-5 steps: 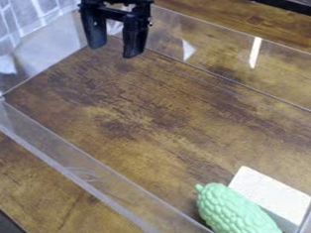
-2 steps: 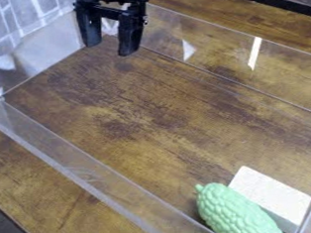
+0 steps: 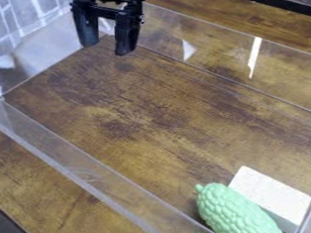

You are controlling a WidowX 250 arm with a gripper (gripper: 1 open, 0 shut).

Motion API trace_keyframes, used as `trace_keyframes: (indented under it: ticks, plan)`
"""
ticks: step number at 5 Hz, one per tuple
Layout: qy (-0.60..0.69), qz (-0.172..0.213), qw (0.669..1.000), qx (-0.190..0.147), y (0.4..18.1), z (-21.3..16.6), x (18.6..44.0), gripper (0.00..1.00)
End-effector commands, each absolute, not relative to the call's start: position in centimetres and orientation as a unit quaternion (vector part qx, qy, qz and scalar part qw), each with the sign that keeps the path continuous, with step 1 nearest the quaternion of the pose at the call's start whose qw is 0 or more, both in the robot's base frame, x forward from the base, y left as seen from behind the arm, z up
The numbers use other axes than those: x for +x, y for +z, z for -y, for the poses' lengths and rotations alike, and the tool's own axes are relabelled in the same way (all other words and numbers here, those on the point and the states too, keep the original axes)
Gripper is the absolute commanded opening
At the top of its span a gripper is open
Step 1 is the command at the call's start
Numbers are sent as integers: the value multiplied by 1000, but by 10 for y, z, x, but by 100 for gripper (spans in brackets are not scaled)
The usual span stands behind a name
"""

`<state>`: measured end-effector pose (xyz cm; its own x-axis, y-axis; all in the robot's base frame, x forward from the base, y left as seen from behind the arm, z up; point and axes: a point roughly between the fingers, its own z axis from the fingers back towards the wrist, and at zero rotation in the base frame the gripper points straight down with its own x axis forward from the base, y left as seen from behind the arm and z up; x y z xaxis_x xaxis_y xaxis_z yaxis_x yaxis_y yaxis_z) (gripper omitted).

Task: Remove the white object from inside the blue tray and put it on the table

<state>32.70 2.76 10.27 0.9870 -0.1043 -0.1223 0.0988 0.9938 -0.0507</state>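
My gripper (image 3: 106, 44) hangs at the top left of the camera view, pointing down over the far end of the table (image 3: 144, 109). It is open, its two dark fingers (image 3: 124, 43) stand apart and nothing is between them. A flat white object (image 3: 271, 193) lies on the dark wood-grain table at the lower right, far from the gripper. No blue tray is in view.
A green bumpy, gourd-shaped thing (image 3: 233, 215) lies at the bottom right, touching the white object's near edge. Clear acrylic walls (image 3: 83, 173) run along the table's sides. A grey sheet with a white brick-line pattern is at the upper left.
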Motion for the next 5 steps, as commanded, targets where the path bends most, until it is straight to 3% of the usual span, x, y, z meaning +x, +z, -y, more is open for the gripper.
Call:
trace_keyframes:
  ticks: [1,5]
  plan:
    - [-43,-31,998,-20,120,-36,336,100]
    - [-43,-37,998,-22,117,-42,337,100]
